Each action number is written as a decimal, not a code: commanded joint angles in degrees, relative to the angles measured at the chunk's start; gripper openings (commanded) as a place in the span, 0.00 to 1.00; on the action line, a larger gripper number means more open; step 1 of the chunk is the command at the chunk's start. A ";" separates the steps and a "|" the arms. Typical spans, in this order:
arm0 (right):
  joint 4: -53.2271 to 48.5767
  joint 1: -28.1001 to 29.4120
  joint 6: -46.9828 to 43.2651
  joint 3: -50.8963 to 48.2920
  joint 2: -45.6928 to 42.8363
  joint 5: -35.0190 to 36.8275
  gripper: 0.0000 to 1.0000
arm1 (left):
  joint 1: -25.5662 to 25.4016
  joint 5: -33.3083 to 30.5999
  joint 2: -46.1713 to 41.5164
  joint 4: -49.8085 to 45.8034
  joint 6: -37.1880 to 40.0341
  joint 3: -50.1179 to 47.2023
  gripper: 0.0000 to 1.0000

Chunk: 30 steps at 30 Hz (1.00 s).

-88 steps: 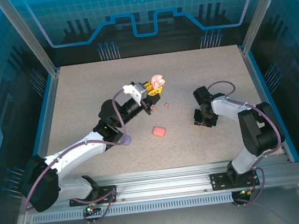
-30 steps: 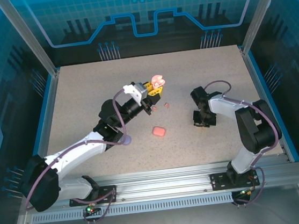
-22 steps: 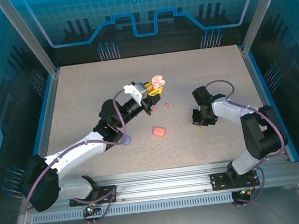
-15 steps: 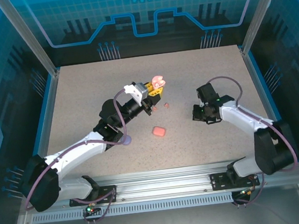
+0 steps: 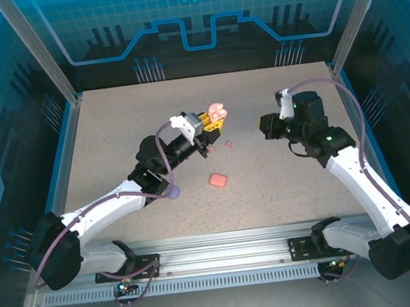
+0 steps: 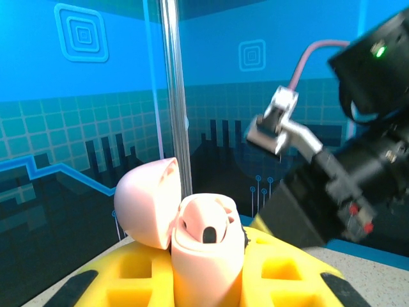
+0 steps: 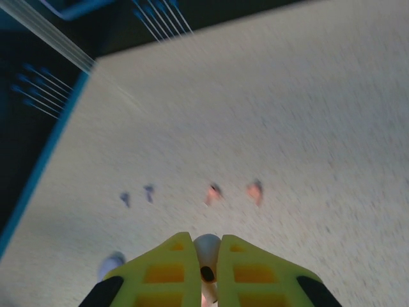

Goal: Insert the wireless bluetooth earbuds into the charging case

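Over the table [image 5: 114,134], the left gripper [image 5: 212,121] clamps an open pink case [image 6: 204,256]. At its three o'clock, well apart, the right gripper [image 5: 266,127] pinches a pale bud [image 7: 207,245]. A coral case [image 5: 217,179] lies at the left gripper's six o'clock, with coral buds [image 5: 228,144] at five, nearer.

The speckled table [image 5: 114,134] carries a coral case [image 5: 218,180] near centre, a lavender case [image 5: 173,193] at its nine o'clock, coral-red earbuds [image 5: 228,144] at twelve.

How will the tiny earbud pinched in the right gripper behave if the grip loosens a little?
Probably slippery: the earbud looks smooth and rounded, pinched at the tips of the right gripper. Likely very light, being tiny. Dropped on the table, it may roll away.
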 commanded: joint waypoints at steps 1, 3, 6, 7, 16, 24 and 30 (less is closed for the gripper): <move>2.06 -0.69 -1.94 6.17 -2.10 -3.49 0.09 | -0.39 1.45 0.05 1.16 -0.19 2.39 0.00; 2.44 -0.65 -2.08 9.17 -2.25 -3.92 0.10 | -0.38 1.79 0.36 1.15 -0.21 2.71 0.00; 4.16 -0.68 -1.57 12.50 -2.10 -5.64 0.10 | -0.39 2.55 0.82 1.14 -0.42 3.38 0.00; 5.07 -0.69 -1.00 13.31 -1.99 -6.46 0.10 | -0.38 2.89 0.97 1.13 -0.40 3.63 0.00; 16.97 0.43 3.24 12.54 -1.99 -14.43 0.10 | -0.39 4.31 3.03 0.27 -1.75 6.45 0.00; 21.09 4.84 3.11 9.48 -2.19 -16.00 0.10 | -0.78 4.77 4.22 -0.48 -2.42 8.25 0.00; 24.71 7.94 3.62 6.15 -2.30 -14.64 0.10 | -1.04 4.80 4.45 -0.60 -2.59 8.58 0.00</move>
